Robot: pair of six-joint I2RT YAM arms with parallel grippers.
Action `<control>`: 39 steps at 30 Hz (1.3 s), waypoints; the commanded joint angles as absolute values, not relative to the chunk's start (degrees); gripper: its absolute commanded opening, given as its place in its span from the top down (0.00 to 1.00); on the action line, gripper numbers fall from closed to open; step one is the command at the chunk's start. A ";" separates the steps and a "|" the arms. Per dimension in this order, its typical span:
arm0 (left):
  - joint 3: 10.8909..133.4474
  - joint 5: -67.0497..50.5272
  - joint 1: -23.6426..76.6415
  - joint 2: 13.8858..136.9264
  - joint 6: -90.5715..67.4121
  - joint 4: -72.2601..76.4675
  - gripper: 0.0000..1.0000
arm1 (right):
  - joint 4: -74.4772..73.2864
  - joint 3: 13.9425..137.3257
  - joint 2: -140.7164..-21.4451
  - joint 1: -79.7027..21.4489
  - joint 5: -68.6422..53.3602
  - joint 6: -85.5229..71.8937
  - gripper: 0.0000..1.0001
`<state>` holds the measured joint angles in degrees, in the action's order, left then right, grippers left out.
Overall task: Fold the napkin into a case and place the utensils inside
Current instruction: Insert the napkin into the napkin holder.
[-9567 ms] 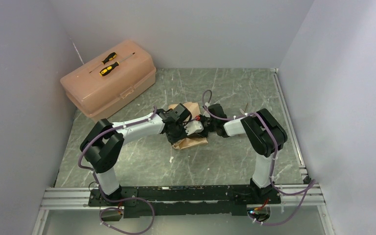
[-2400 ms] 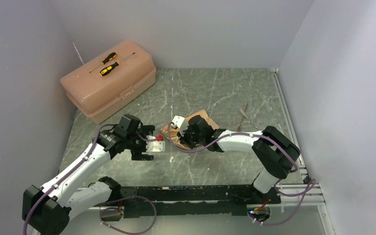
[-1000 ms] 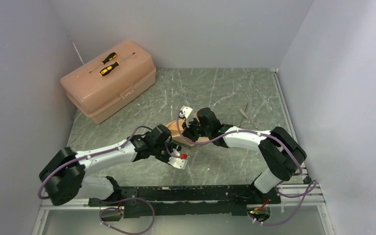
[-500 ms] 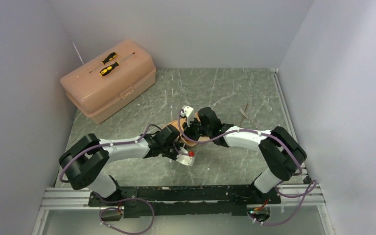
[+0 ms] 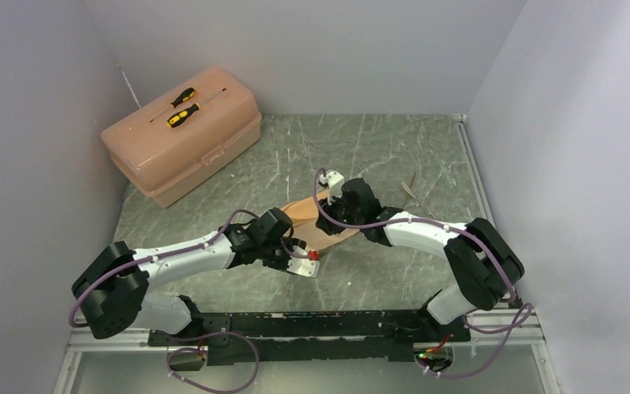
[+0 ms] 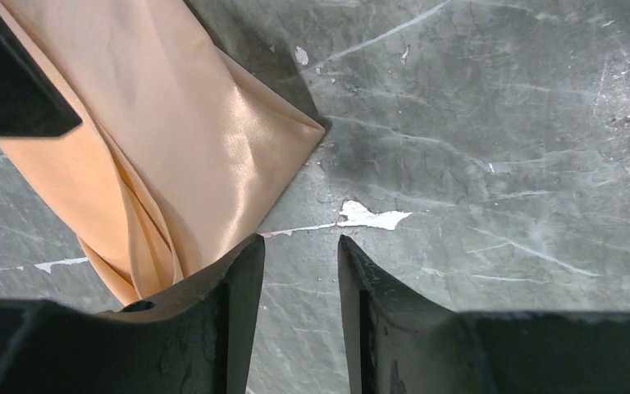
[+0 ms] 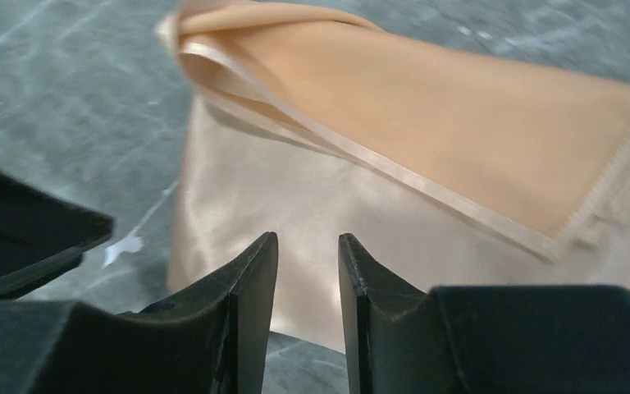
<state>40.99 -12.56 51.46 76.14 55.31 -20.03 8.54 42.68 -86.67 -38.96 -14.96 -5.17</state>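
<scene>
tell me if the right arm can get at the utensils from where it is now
Probably yes: the utensils lie bare on the table just right of the right gripper, nothing between; its narrowly parted fingers hold nothing.

Seen from high above and behind the arm bases, looking down and forward across the whole table [image 5: 394,148] to the back wall. Mounted close over the marble surface on each wrist, peering down past its own dark fingers: the left wrist view at the napkin [image 6: 172,139] from its near corner, the right wrist view low and slanted across the same napkin's folded top. Shared by all three: the peach cloth mid-table and the grey surface around it.
</scene>
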 commanded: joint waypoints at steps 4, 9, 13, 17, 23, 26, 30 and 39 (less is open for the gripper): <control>41.36 -12.08 51.75 79.64 56.00 -16.21 0.49 | 1.43 45.01 -89.56 -33.83 0.85 -14.27 0.68; 42.16 -12.80 51.70 81.79 57.86 -13.54 0.47 | -2.60 41.28 -84.30 -30.12 7.94 -20.36 0.59; 42.01 -12.17 51.70 84.28 59.07 -10.79 0.46 | -5.44 38.80 -81.75 -28.49 8.73 -23.94 0.50; 42.48 -12.26 51.73 84.97 59.95 -10.33 0.48 | -6.40 37.76 -81.07 -25.79 8.31 -26.00 0.44; 43.32 -11.26 51.76 86.15 61.35 -9.85 0.49 | -5.23 39.61 -84.77 -23.08 4.55 -27.75 0.42; 43.61 -11.09 51.81 86.22 61.68 -9.97 0.49 | -2.31 39.89 -87.44 -21.45 1.40 -28.82 0.44; 43.68 -10.22 51.70 86.95 62.43 -8.89 0.50 | 2.93 38.94 -89.25 -18.99 -3.48 -31.30 0.57; 44.54 -9.12 51.77 89.09 64.95 -9.19 0.82 | 5.88 42.90 -90.36 -15.57 -7.83 -31.33 0.92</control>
<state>42.37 -9.87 51.46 87.77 63.00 -10.13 2.68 39.27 -90.02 -16.21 -5.45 -31.16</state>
